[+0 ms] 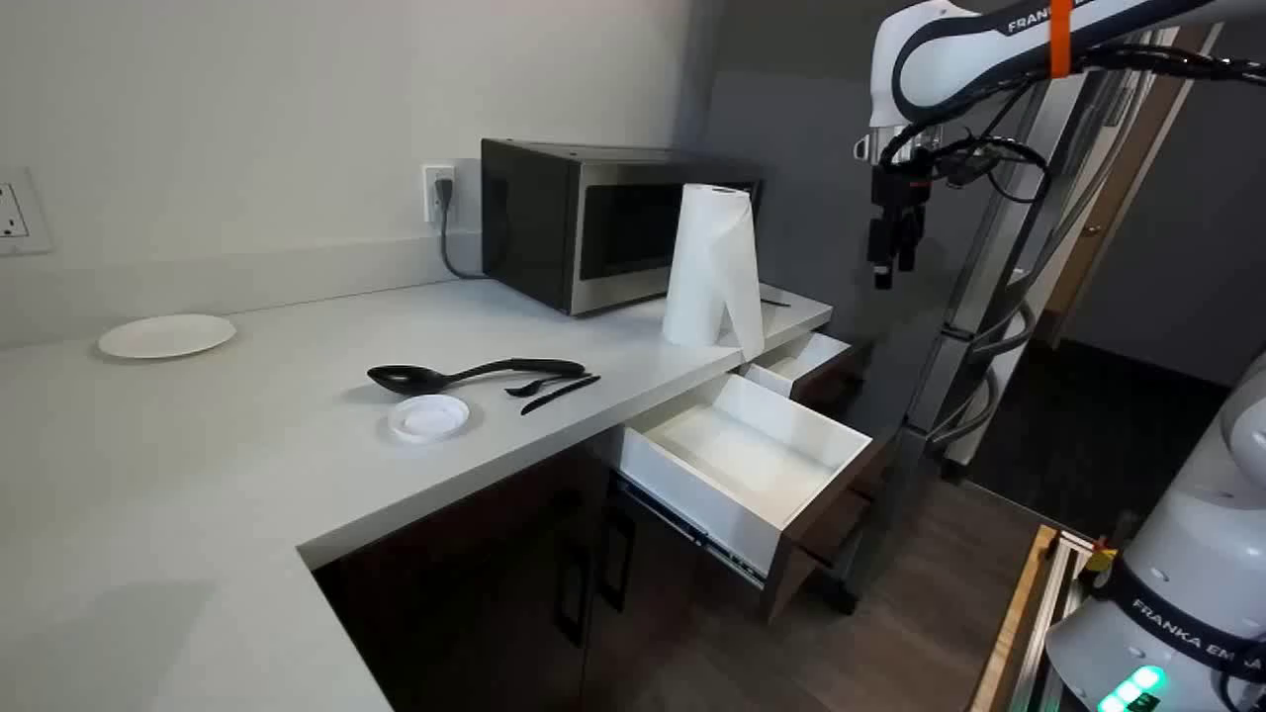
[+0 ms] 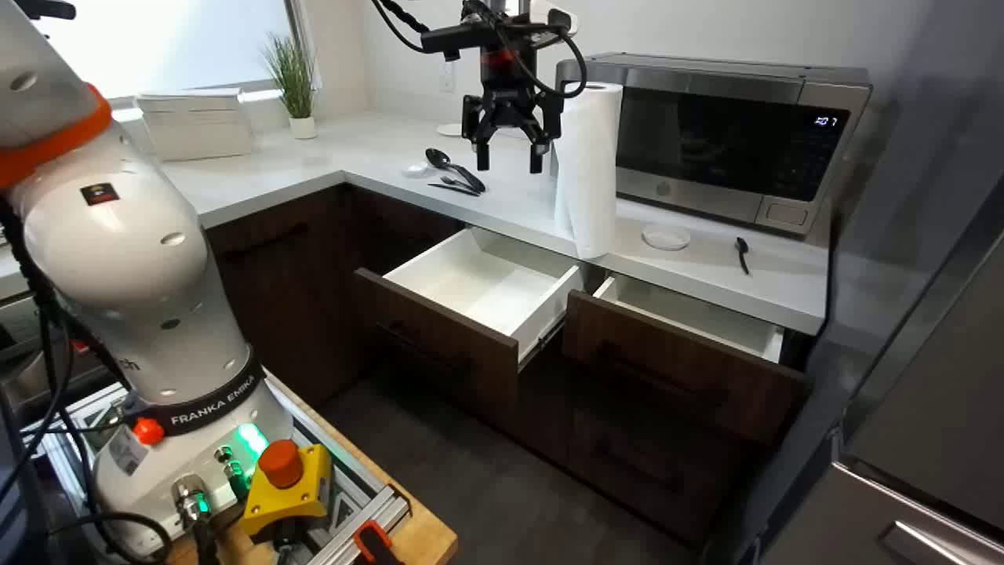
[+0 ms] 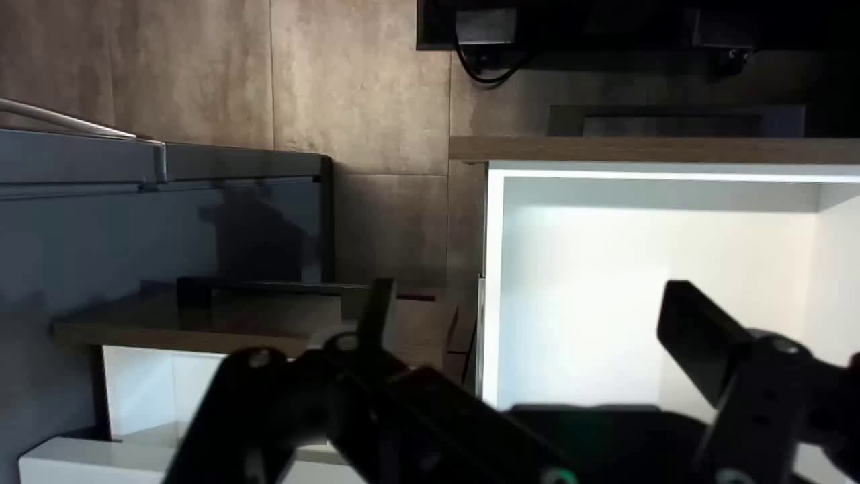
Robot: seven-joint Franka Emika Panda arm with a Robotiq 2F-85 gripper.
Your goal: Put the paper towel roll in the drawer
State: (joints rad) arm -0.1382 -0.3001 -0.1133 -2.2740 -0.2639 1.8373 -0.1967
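Note:
The paper towel roll (image 1: 697,267) stands upright on the counter by its front edge, before the microwave, a loose sheet hanging from it. It also shows in an exterior view (image 2: 598,176) and is out of the wrist view. The drawer (image 1: 747,450), white inside with a dark brown front, is pulled far out below the counter. It shows in an exterior view (image 2: 490,294) and the wrist view (image 3: 645,151), with nothing seen inside. My gripper (image 2: 510,162) is open and empty, fingers down, high above the drawer. It shows in an exterior view (image 1: 894,272) and the wrist view (image 3: 527,306).
A second drawer (image 2: 682,377) is partly out beside the first. The microwave (image 2: 714,149) stands behind the roll. A black ladle (image 1: 475,374), a black fork and knife, a white lid (image 1: 428,417) and a plate (image 1: 166,337) lie on the counter. A fridge (image 2: 925,377) stands beside it.

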